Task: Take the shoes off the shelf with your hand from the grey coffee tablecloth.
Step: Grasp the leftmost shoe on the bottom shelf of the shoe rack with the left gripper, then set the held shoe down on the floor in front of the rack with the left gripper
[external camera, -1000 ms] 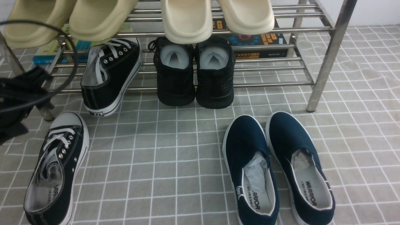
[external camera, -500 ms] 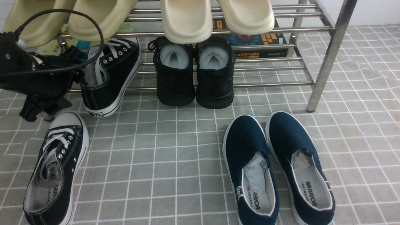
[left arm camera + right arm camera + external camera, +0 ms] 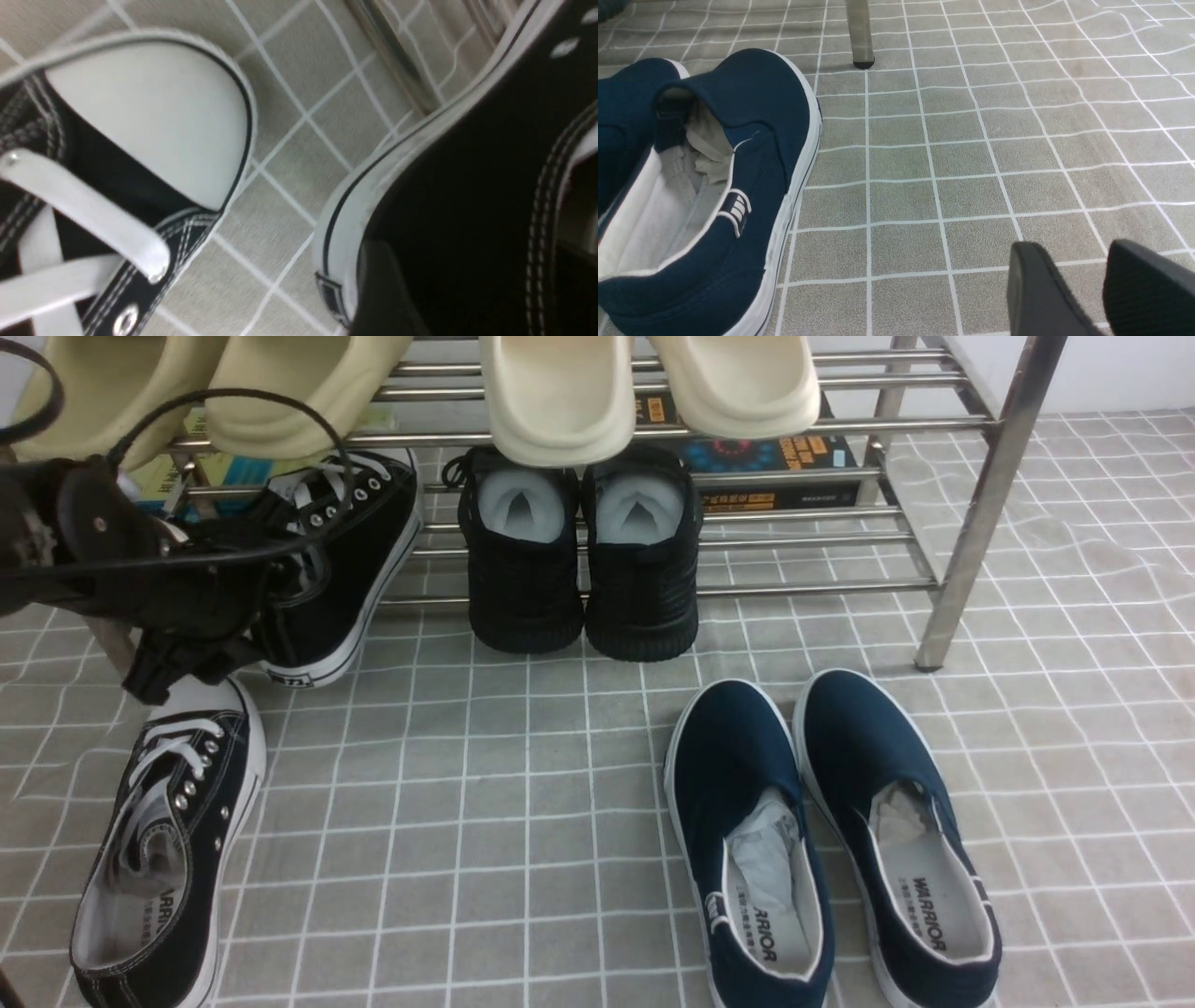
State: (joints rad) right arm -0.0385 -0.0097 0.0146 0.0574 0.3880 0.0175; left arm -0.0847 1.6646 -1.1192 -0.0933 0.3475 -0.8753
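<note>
Front view has the left end effector (image 3: 210, 616) covering the heel of one lace-up sneaker (image 3: 359, 560), which leans on the lower tier of the shelf (image 3: 980, 504). Its fingers merge with black canvas and cables, but they are still apart, not yet gripping. The other sneaker (image 3: 168, 840) lies on the tablecloth (image 3: 523, 784) before the shelf's left end, heel clipped by the frame. The right end effector (image 3: 1066, 254), seen only by its wrist camera, has fingers apart on nothing. A second ago the left arm hung beside the shelf's left leg; now it is against that unmoved sneaker.
</note>
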